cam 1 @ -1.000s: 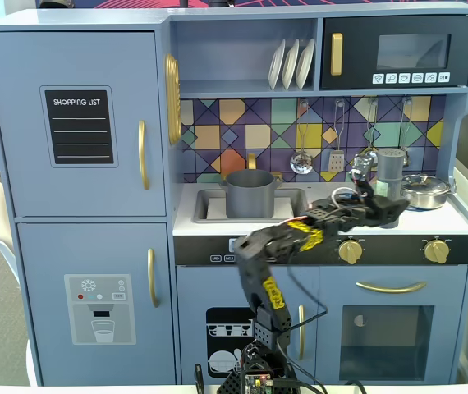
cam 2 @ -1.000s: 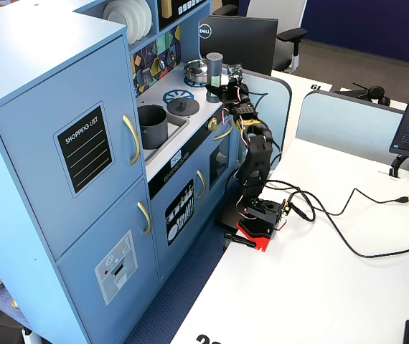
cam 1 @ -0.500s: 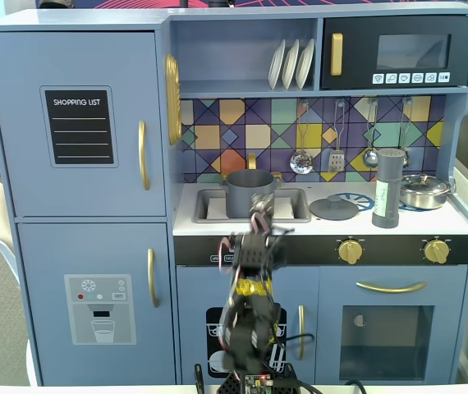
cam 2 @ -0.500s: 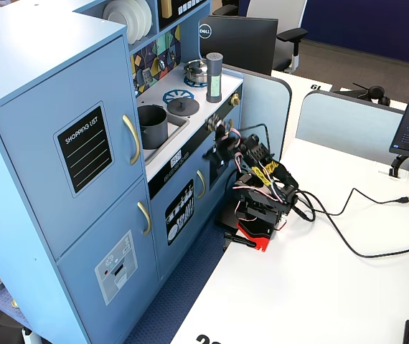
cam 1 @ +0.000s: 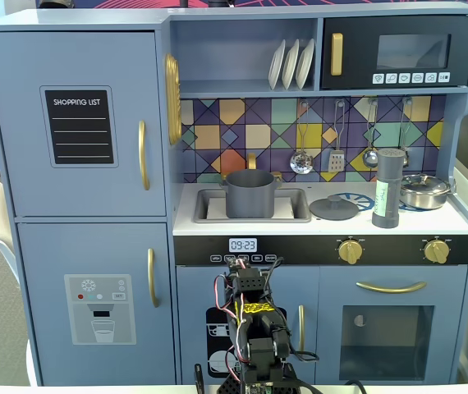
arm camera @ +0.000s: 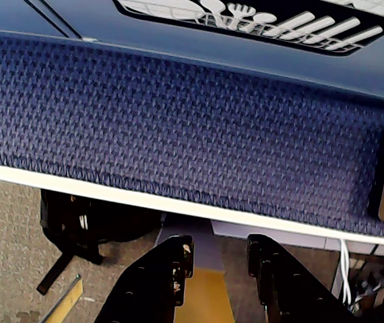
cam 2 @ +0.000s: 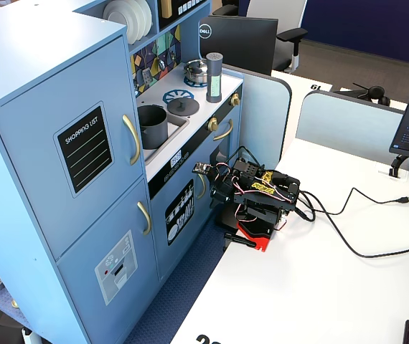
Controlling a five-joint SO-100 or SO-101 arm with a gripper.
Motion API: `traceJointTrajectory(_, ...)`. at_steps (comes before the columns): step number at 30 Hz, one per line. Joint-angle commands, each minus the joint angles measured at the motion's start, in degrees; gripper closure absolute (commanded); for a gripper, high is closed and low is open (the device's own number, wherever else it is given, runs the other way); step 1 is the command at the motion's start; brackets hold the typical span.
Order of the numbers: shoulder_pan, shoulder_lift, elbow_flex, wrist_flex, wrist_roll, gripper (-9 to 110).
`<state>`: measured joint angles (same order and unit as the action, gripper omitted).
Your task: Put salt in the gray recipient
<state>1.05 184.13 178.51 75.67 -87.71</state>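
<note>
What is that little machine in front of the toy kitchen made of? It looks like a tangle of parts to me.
It is a small arm built of black blocky segments, with yellow labels on them and thin red, white and black wires looping between the joints. It sits on a red base, with black cables trailing off across the white desk. Its hand has two black fingers with scuffed, pale-flecked tips.

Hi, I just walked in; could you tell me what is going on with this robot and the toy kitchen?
Nothing is being handled at this moment. The small black arm is folded low in front of the blue toy kitchen, and its gripper is empty, jaws slightly apart, pointing down past the table edge. The tall slim gray salt shaker stands upright on the stovetop, near the shiny silver pan. The matte dark gray pot sits in the sink, and no salt has visibly gone into it.
</note>
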Motion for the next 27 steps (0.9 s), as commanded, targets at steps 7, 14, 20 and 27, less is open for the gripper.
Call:
traceJointTrajectory(7, 4.6, 0.4, 0.1, 0.4, 0.0, 98)
traceJointTrajectory(14, 4.6, 0.4, 0.1, 0.4, 0.0, 98)
traceJointTrajectory(20, 4.6, 0.4, 0.1, 0.4, 0.0, 98)
traceJointTrajectory(27, 4.6, 0.4, 0.1, 0.4, 0.0, 98)
